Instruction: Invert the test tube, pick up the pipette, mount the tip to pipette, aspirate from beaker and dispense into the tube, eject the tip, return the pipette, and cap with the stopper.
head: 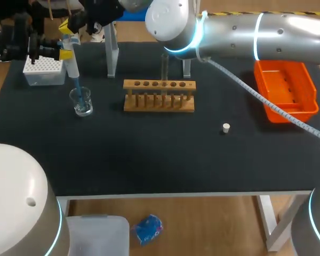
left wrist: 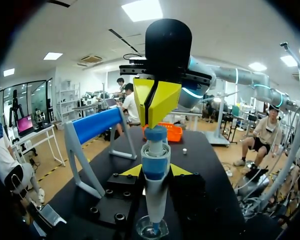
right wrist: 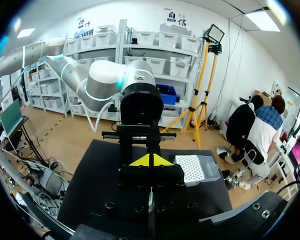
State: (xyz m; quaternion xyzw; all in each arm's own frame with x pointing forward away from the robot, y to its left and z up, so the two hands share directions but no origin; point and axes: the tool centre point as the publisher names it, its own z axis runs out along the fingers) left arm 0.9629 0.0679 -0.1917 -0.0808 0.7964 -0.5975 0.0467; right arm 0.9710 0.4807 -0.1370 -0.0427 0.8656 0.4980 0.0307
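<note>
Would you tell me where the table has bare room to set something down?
Bare: the wide front strip of the table, before the wooden rack and the stopper; also between rack and orange tray. Crowded: rear left, with tip box, beaker and the left claw holding the pipette.

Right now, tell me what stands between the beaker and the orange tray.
The wooden rack stands between the beaker and the orange tray, with bare black table on both sides of it. The head view shows this.

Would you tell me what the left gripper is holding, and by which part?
The pipette, clamped at its upper body, reaching down into the beaker.
</note>
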